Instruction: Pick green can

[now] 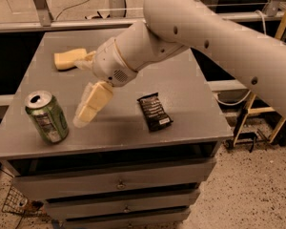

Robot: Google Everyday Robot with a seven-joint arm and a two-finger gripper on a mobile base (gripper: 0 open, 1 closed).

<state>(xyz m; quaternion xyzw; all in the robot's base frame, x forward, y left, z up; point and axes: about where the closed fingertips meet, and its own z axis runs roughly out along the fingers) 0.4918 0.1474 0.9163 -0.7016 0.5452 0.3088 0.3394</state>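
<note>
The grey table [181, 80] is seen with everything on it. The big white arm [219, 32] is stretched across it from the right. The claw [86, 87] is held just above the table, near the right of the green can [47, 118], and the can is not touched. Its two fingers are seen apart, and nothing is held in them. The green can is stood upright by the near left corner of the table.

The can is probably being reached for now. The claw should be brought lower and more to the left, so that one finger is put on each side of the can. The middle of the can should be squeezed gently, because thin metal is easily dented. It should not be bumped, as it could be knocked off the near edge. The black snack wrapper [154, 111] and the yellow sponge [66, 58] should be left alone.

The can is seen to be green, with pale patches on its side, a silver top and a small dark opening.
</note>
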